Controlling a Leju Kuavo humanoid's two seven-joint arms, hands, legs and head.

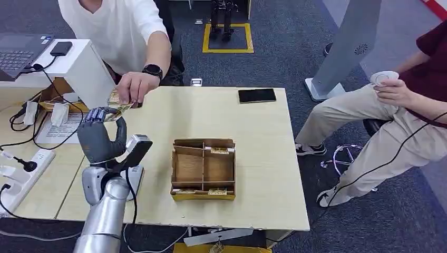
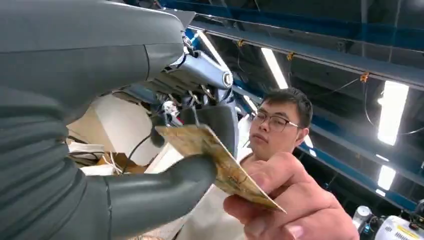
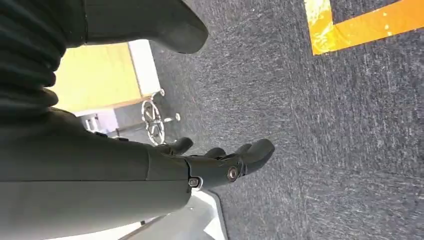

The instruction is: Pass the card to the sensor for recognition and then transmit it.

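L robot hand [image 1: 100, 138] pinching card [image 1: 118, 109] | person's hand [image 1: 136, 87] hides card's far end | R robot hand [image 3: 220, 162] spread

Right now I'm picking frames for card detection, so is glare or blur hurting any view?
Head view: even light, but the card is small between the left hand and the person's hand. Left wrist view: ceiling lights blow out, card close and slightly soft. Right wrist view: right hand dark over carpet, mild blur.

Divided box [image 1: 203, 168]: on the table, just right of the raised hand.
Black phone [image 1: 256, 95]: far table edge, well beyond it.
Power strip [image 1: 21, 176]: to its left.
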